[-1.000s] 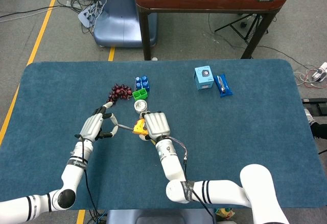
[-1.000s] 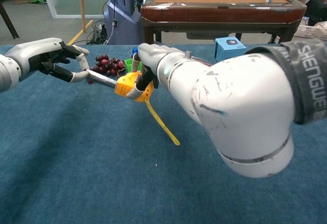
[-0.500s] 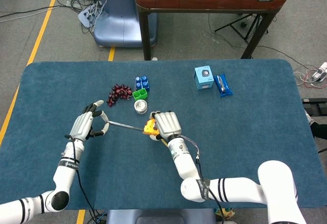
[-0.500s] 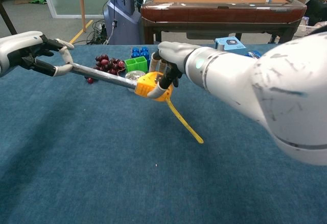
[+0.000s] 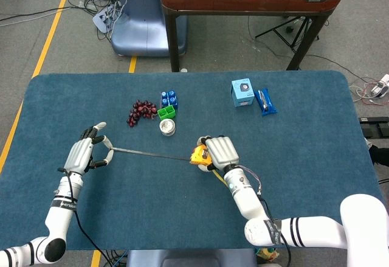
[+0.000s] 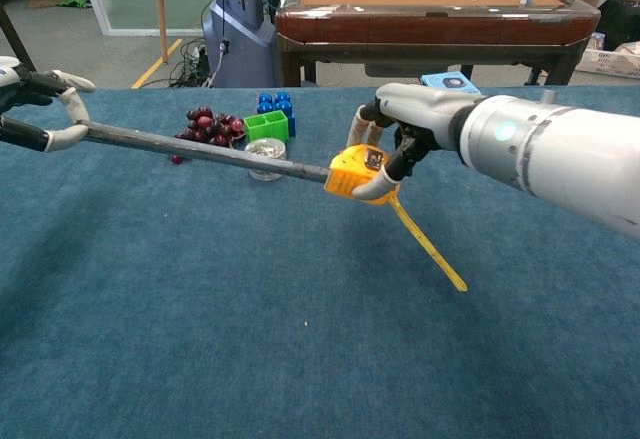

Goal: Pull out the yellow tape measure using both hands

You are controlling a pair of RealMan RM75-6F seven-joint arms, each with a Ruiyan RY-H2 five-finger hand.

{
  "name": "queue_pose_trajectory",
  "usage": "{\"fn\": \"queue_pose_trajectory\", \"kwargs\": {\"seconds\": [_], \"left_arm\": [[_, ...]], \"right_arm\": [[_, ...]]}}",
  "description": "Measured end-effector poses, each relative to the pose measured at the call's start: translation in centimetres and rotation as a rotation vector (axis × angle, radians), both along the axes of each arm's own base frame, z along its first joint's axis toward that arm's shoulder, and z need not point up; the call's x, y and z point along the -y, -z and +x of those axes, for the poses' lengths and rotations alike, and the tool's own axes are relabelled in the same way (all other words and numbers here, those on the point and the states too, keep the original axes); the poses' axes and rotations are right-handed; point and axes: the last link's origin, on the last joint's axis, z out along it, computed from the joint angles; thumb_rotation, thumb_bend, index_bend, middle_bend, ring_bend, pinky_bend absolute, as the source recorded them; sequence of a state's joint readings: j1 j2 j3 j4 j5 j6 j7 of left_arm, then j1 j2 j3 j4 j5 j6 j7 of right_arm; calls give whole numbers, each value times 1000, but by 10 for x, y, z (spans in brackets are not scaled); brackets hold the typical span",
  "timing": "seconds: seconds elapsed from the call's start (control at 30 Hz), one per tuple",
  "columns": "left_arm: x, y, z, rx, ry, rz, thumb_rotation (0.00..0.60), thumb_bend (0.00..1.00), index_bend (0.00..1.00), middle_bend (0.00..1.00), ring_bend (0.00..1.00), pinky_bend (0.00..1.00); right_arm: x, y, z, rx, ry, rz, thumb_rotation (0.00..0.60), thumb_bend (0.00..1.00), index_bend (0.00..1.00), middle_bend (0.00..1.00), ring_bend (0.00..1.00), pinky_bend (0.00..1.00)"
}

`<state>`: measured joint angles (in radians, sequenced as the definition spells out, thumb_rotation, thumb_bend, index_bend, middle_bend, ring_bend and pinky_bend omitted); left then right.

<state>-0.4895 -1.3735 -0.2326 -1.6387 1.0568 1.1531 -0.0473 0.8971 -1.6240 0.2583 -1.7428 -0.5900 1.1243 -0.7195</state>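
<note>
Head view: right hand (image 5: 220, 151) grasps yellow tape measure (image 5: 199, 155) near table centre; blade (image 5: 149, 153) stretches left to left hand (image 5: 85, 154), fingers pinching its end.
Chest view: tape measure case above blue table (image 6: 200, 339); grapes (image 6: 205, 124), green block (image 6: 265, 124) behind blade.

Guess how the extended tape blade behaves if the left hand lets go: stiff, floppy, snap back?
The blade spans straight between left hand and tape measure in the right hand, so probably fairly stiff. Released, it would likely droop or retract. The yellow strap sticks out straight: fairly stiff.
</note>
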Motion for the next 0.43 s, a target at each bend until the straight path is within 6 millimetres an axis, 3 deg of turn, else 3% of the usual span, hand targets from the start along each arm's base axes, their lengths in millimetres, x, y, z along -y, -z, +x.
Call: {"fn": "queue_pose_trajectory", "kwargs": {"seconds": [0.43], "left_arm": [[21,-25,-25,2,-58,48,600,452,569,104,0,0]], "right_arm": [[-15,-20,-36,9,23,15,600,667,674,678,600,299]]}}
